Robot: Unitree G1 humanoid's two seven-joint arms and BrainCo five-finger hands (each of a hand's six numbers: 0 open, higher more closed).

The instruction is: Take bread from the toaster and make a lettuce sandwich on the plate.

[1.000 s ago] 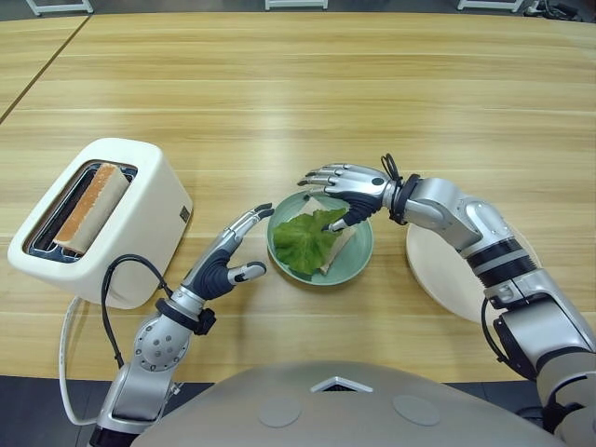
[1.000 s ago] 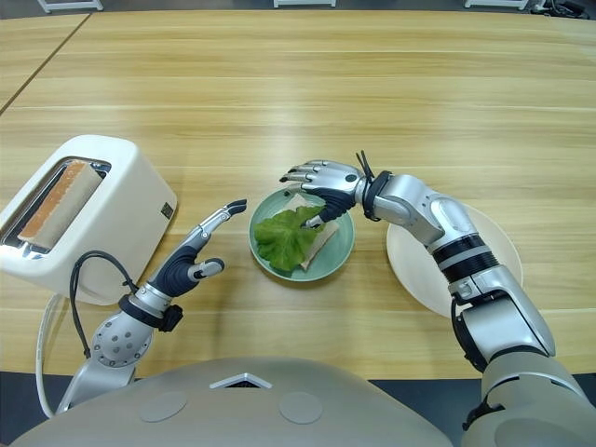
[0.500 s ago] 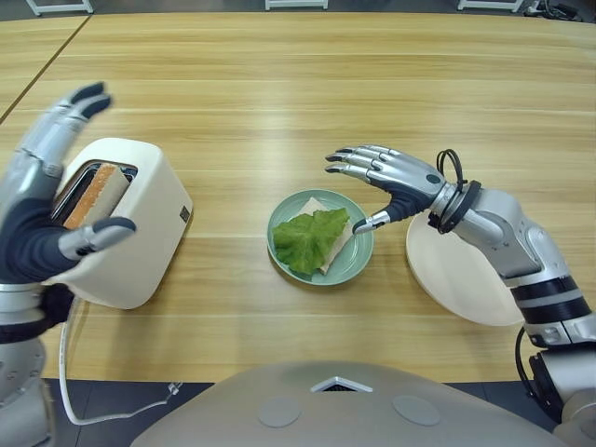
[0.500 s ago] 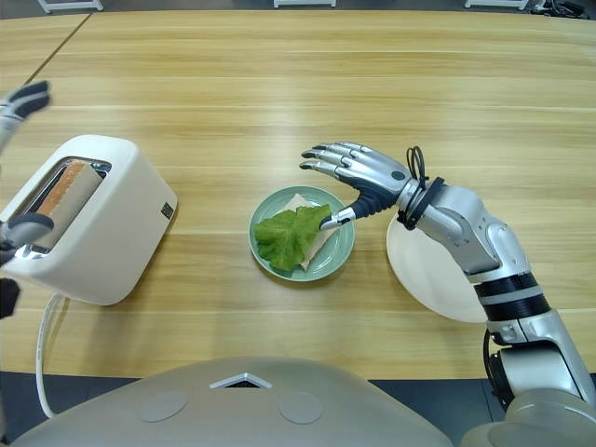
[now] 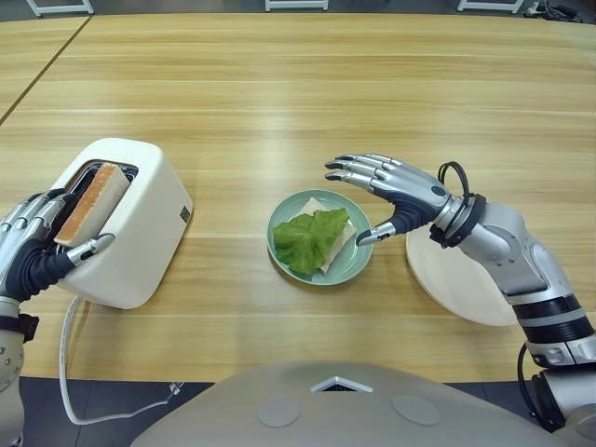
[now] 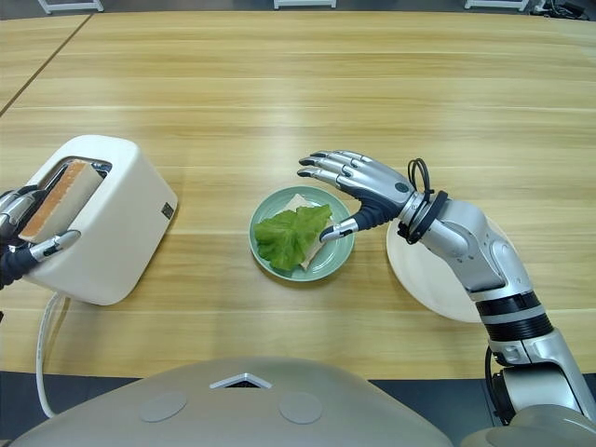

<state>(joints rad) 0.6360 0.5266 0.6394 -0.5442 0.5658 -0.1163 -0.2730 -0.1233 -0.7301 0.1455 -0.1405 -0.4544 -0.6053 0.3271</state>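
Note:
A cream toaster (image 5: 140, 233) stands at the left with one toasted bread slice (image 5: 93, 202) sticking up from its slot. My left hand (image 5: 33, 247) hovers at the toaster's near left side, fingers spread around the slice without closing on it. The green plate (image 5: 358, 261) in the middle holds a bread slice (image 5: 341, 241) with a lettuce leaf (image 5: 307, 239) on top. Just right of that plate and slightly above it, my right hand (image 5: 396, 191) is open and holds nothing.
A larger white plate (image 5: 461, 279) lies at the right under my right forearm. The toaster's cord (image 5: 65, 358) loops off the near table edge. Bare wooden table stretches across the far half.
My left hand rose from beside the green plate, swung left and came down at the toaster's slot. My right hand drew back from the lettuce to the plate's right edge.

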